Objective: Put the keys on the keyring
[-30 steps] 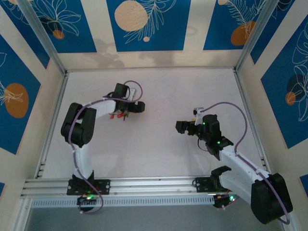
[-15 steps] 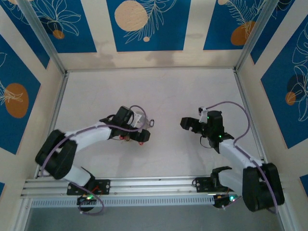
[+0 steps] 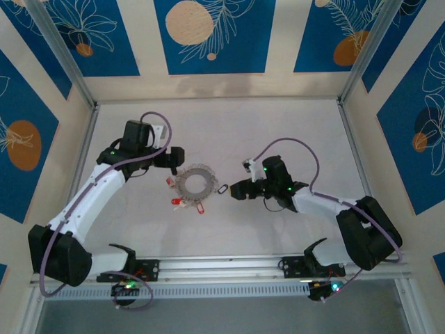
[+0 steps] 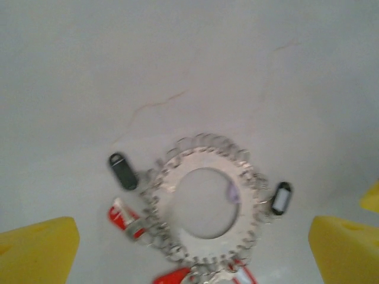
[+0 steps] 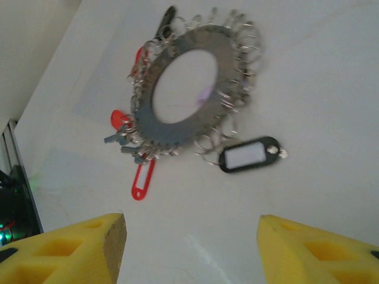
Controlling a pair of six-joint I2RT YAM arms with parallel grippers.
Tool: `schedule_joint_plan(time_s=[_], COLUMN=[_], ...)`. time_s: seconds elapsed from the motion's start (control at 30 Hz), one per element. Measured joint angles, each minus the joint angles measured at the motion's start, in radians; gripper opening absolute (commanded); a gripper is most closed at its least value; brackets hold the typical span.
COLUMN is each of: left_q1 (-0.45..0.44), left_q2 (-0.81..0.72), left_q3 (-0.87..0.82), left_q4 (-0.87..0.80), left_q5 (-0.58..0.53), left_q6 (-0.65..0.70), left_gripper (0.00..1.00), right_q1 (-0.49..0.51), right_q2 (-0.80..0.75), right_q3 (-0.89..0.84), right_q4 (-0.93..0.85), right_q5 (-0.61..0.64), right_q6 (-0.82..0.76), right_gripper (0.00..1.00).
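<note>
A toothed metal keyring lies flat on the white table, with red-headed keys and a black tag touching its rim. The left gripper is just beyond the ring's far-left edge and the right gripper is near its right. Both have their jaws spread and hold nothing.

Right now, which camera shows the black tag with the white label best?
The right wrist view: the black tag lies large and sharp beside the keyring, white label clear. The left wrist view shows it smaller and blurred; the top view, a tiny dark speck.
</note>
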Motion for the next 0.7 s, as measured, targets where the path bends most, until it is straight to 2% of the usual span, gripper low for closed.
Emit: schedule_joint_plan(time_s=[0.1,0.3,0.37,0.53,0.7], left_q1=[0.024,0.049,0.051,0.051,0.051], left_q2=[0.021,0.055,0.054,0.043,0.042], left_q3=[-0.051,-0.051,-0.052,-0.063,-0.063], left_q4=[0.013,0.025,0.026,0.03,0.034], left_q5=[0.007,0.013,0.013,0.012,0.012], left_q6=[-0.011,-0.01,-0.011,-0.011,-0.011], left_gripper=[0.99,0.99,0.99,0.99,0.99], right_q1=[0.007,-0.064,-0.09,-0.124,-0.117], right_q2=[0.018,0.158,0.214,0.335,0.452], right_q3=[0.042,0.21,0.273,0.383,0.467], right_q4=[0.005,-0.052,-0.084,-0.138,-0.203], right_q5=[0.024,0.015,-0.013,-0.101,-0.179], right_q6=[-0.01,-0.007,-0.005,0.036,0.047], right_gripper=[0.59,0.52,0.47,0.41,0.37])
